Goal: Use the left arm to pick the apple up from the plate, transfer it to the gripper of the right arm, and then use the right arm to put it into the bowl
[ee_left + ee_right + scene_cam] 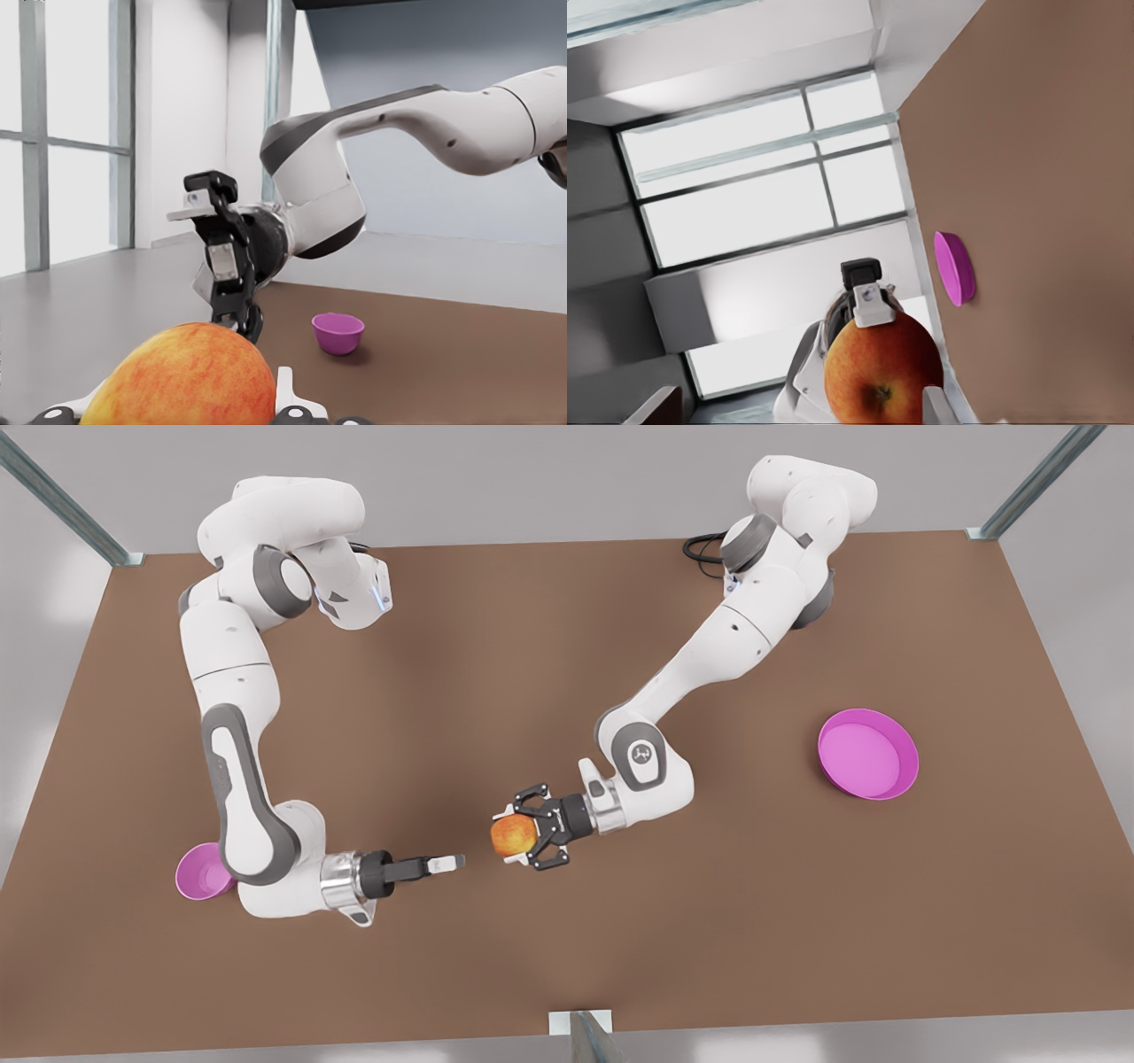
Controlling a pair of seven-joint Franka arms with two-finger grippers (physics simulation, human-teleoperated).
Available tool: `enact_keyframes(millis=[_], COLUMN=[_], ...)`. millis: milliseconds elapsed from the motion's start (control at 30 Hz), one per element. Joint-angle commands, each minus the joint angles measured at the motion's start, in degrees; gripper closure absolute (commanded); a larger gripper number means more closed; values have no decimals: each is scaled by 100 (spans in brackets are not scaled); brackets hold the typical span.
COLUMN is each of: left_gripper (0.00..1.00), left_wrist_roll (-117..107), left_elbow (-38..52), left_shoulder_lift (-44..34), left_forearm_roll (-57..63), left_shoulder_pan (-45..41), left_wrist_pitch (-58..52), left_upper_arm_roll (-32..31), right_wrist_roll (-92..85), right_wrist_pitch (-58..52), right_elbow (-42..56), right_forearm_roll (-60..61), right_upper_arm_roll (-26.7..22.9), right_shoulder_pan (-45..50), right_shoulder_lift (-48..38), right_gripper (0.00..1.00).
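The red-orange apple (514, 836) (182, 376) (877, 376) hangs above the middle of the table, and my left gripper (512, 835) on the arm at the front view's right is shut on it. My right gripper (447, 863) (221, 255), on the arm at the front view's left, is open. It points at the apple from a short gap away without touching it. The small pink bowl (199, 872) (337, 332) sits behind the right arm's forearm, partly hidden. On the front view's right lies the wide pink plate (868, 755) (955, 267), with nothing on it.
The brown table (567, 974) ends in a front edge with a metal post (580, 1032) at its middle. Black cables (704, 545) lie by the left arm's base at the back.
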Motion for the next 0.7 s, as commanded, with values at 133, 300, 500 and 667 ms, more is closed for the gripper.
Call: enact_keyframes(millis=[133, 300, 500, 667], left_gripper=[33, 33, 33, 33], left_wrist_roll=[862, 871, 871, 871], left_elbow=[-2, -2, -2, -10], left_shoulder_lift=[-10, -10, -10, -10], left_forearm_roll=[51, 51, 51, 60], left_shoulder_pan=[-2, 7, 7, 7], left_wrist_pitch=[4, -5, -5, -5], left_upper_arm_roll=[15, 15, 24, 33], right_wrist_roll=[-1734, -1848, -1989, -1989], right_wrist_pitch=[253, 623, 834, 1036], right_elbow=[-311, -337, -320, -320], right_forearm_roll=[-471, -277, 206, 215], right_upper_arm_roll=[82, 170, 161, 170], right_shoulder_pan=[126, 188, 328, 460], right_shoulder_lift=[-79, -9, 0, 0], right_gripper=[0, 0, 0, 0])
